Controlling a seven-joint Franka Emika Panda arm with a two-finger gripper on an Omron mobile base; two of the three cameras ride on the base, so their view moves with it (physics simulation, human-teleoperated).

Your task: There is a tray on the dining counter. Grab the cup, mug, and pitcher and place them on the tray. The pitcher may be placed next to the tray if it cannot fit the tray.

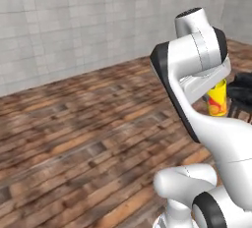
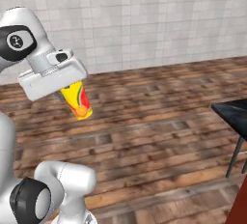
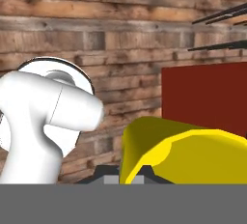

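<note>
My gripper (image 2: 71,91) is shut on the cup (image 2: 77,101), a yellow tumbler with a red-orange mark on its side. I hold it in the air above the wooden floor, tilted, with its base pointing down and away from the hand. In the left base view the cup (image 1: 218,99) peeks out from behind the white forearm. Its yellow wall (image 3: 183,153) rises large at the bottom right of the hand view. The tray, mug and pitcher are out of view.
A black top (image 2: 235,113) on a thin dark leg (image 2: 235,158) stands at the right, with a red panel (image 2: 241,207) below it. A red block (image 3: 207,97) lies ahead in the hand view. Dark furniture (image 1: 241,92) sits behind the cup. Brown plank floor (image 1: 74,133) runs to a grey tiled wall (image 1: 74,20).
</note>
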